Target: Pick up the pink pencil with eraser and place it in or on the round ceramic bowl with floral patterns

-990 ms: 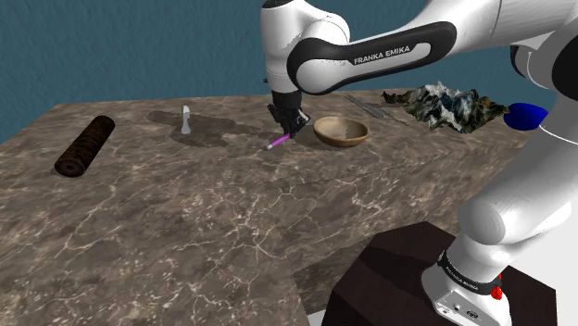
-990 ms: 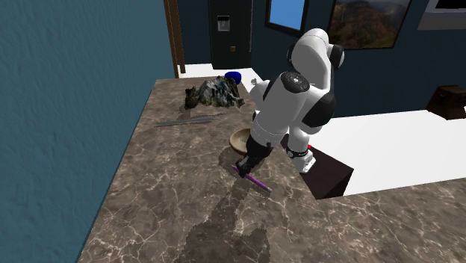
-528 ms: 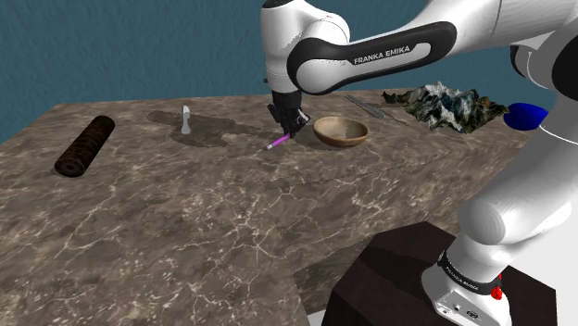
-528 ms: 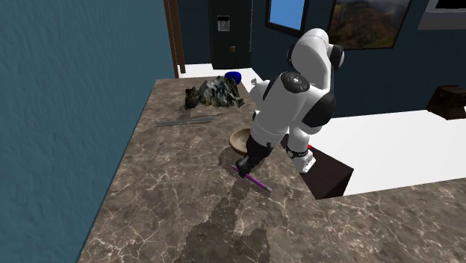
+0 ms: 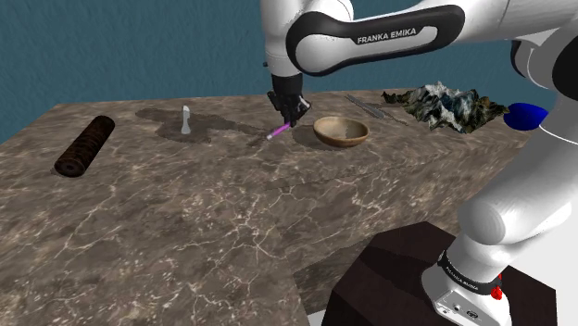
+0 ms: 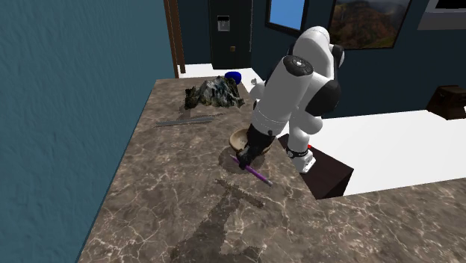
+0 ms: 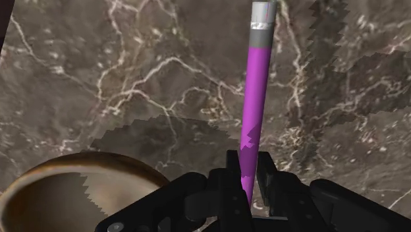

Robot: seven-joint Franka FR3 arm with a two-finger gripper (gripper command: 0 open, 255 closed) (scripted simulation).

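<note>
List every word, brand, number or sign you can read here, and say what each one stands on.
"FRANKA EMIKA": white letters on the dark band of the arm, in the shoulder view.
Small white lettering on the dark ring at the arm's foot: too small to read.
The pencil and the bowl carry no text that I can see.

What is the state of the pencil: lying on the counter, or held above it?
Held above it: the gripper clasps the pencil at one end, and its shadow lies apart on the counter.
</note>
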